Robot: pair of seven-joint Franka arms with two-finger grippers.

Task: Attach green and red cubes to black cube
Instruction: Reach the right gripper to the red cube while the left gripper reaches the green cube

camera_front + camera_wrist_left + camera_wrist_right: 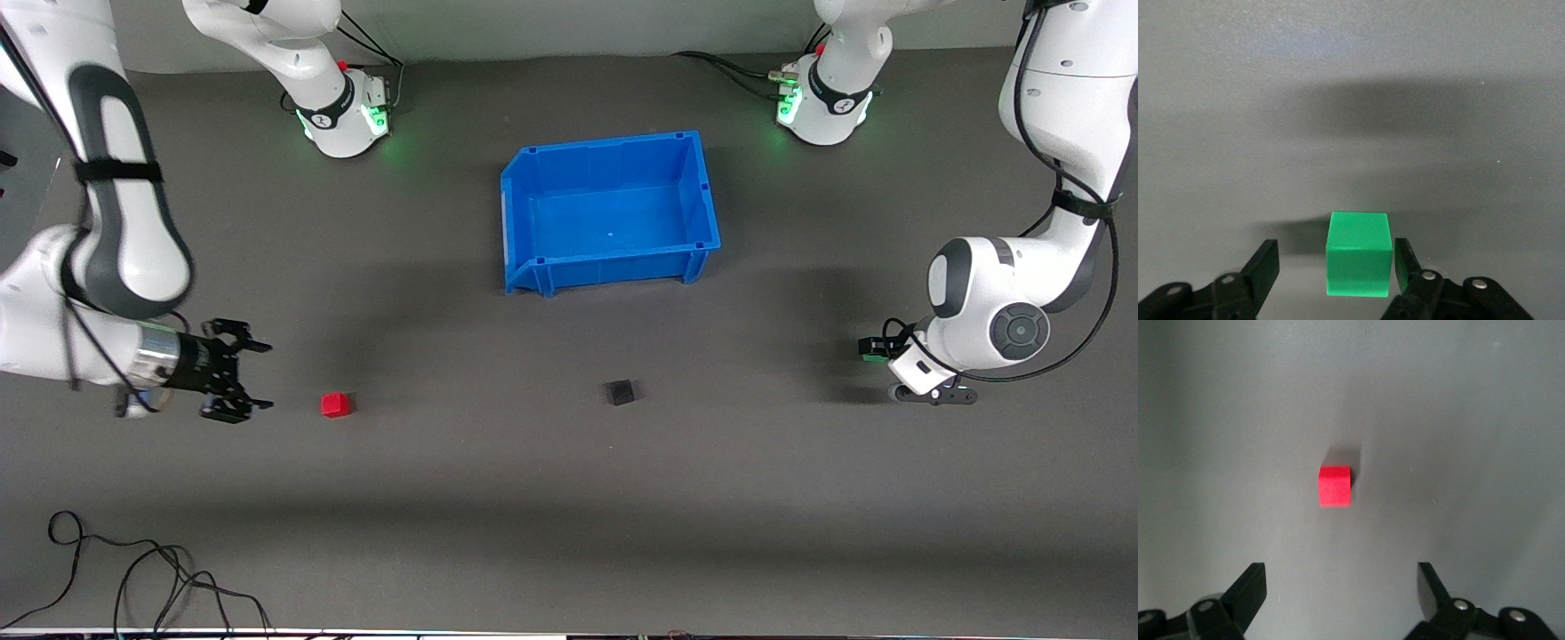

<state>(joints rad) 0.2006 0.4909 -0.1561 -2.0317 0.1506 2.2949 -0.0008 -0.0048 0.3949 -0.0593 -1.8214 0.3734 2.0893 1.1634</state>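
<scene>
The green cube [1359, 253] sits between the fingers of my left gripper [1337, 261]. One finger [1403, 261] is at its side and the other stands apart from it, so the gripper is open. In the front view this gripper [876, 348] is low over the table at the left arm's end, and only a sliver of green [868, 356] shows. The red cube [335, 404] lies on the table toward the right arm's end. My right gripper [256, 373] is open and empty beside the red cube, which lies well ahead of its fingers in the right wrist view [1335, 486]. The black cube [621, 392] lies alone mid-table.
A blue bin [613, 267] stands open and empty mid-table, farther from the front camera than the black cube. Loose black cables [133, 578] lie at the table edge nearest the front camera, toward the right arm's end. The arm bases stand along the edge farthest from the front camera.
</scene>
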